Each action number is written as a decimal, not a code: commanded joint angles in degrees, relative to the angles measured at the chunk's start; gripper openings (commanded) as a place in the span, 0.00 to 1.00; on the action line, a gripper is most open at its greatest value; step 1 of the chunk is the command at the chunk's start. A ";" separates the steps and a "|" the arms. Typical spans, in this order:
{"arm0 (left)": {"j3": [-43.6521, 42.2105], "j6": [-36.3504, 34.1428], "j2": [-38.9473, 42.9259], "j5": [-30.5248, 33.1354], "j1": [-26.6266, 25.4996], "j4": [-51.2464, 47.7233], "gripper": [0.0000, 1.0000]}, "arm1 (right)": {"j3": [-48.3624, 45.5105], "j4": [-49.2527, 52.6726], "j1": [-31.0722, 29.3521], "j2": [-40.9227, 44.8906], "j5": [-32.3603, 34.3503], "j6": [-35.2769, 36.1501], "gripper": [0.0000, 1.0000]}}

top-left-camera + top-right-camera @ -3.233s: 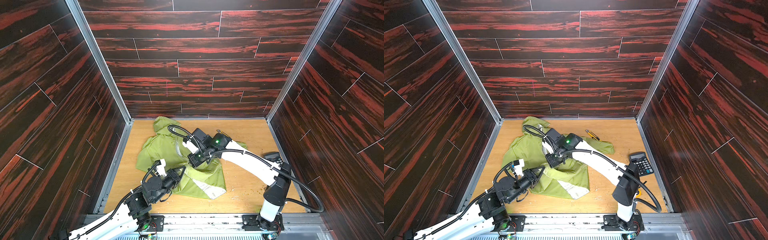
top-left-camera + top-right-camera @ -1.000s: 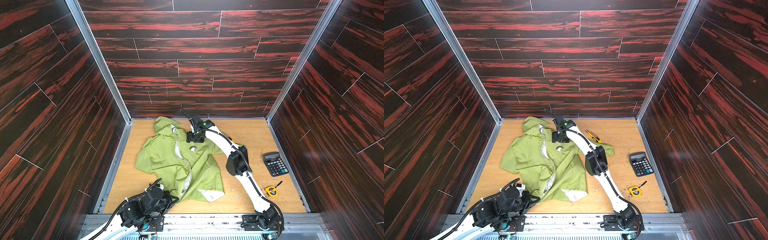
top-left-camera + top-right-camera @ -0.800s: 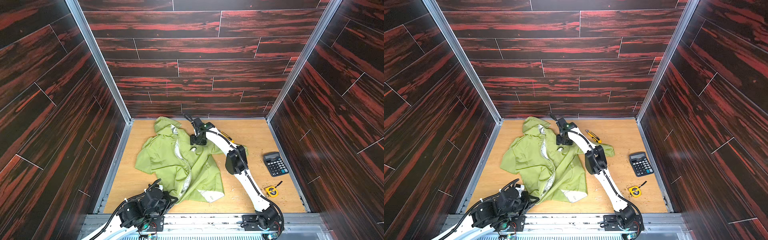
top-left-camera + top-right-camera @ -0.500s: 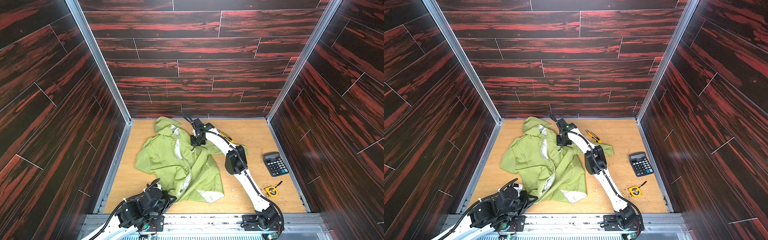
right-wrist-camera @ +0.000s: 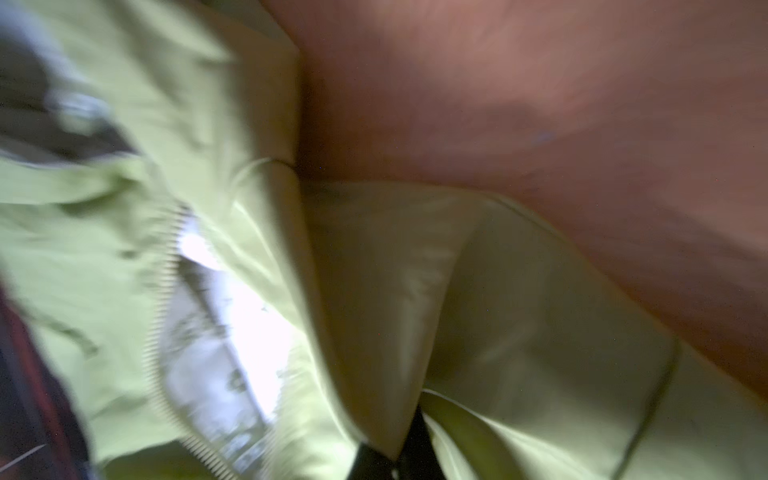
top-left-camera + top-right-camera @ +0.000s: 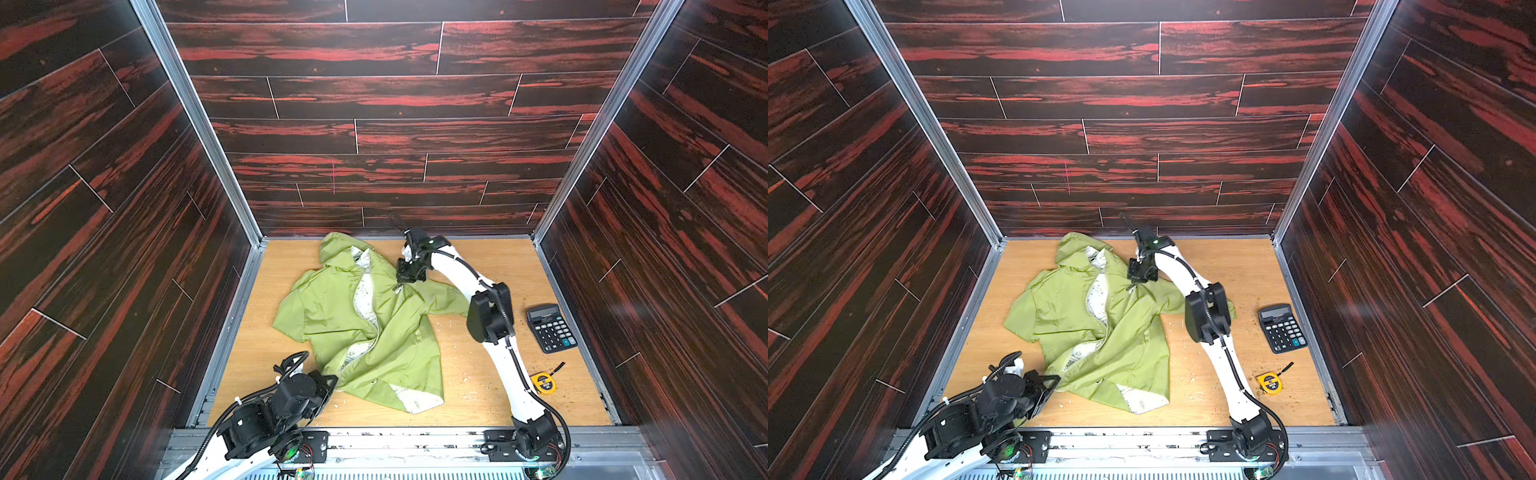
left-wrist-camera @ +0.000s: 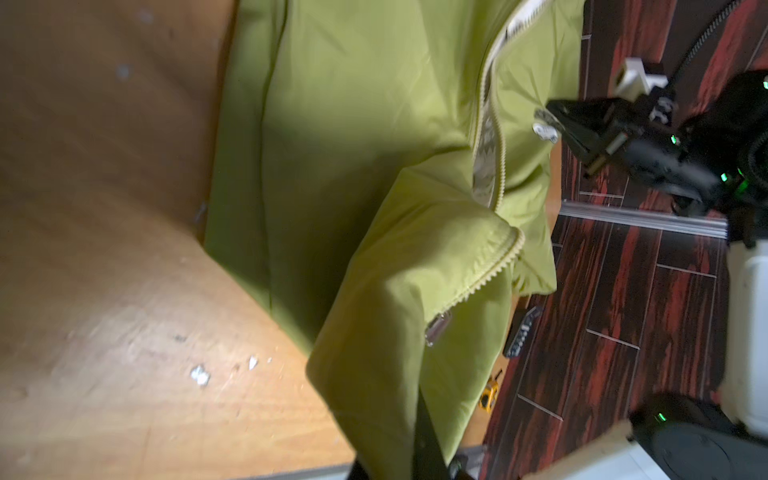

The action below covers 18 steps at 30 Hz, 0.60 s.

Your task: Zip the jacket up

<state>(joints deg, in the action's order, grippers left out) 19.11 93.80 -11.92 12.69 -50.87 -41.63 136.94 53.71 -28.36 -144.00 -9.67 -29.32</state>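
Lime-green hooded jacket (image 6: 328,311) lies rumpled, front open, lining showing.

White links (image 6: 457,270), black joints (image 6: 488,318), seemingly black right claw (image 6: 400,286).

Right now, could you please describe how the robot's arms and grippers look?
Both arms are smooth white tubular links joined by bulky black joint housings, with black cables running alongside. The right arm shows a small green light; the left arm has a looped cable. The left gripper and right gripper are black, with slim fingers.
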 commanded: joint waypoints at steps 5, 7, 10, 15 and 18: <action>8.57 -10.72 -22.26 1.30 3.78 12.48 0.00 | -16.58 -6.12 4.22 17.44 -2.72 -0.17 0.00; 11.64 -14.30 -29.04 -0.10 6.03 14.05 0.00 | -22.39 -8.10 5.44 21.19 -3.13 -0.21 0.00; 14.43 -17.70 -35.96 -1.87 10.60 15.59 0.00 | -29.45 -10.12 6.85 25.72 -3.90 -0.11 0.00; 19.11 -24.33 -42.79 -5.12 22.68 14.19 0.00 | -39.18 -12.68 7.79 32.27 -4.85 -0.23 0.00; 23.44 -30.75 -46.06 -7.42 31.36 12.16 0.00 | -43.20 -14.42 7.79 34.61 -7.66 -1.74 0.00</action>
<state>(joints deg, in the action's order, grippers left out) 38.15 71.11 -56.51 6.87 -25.06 -27.94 96.18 41.67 -20.21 -114.76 -13.85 -29.69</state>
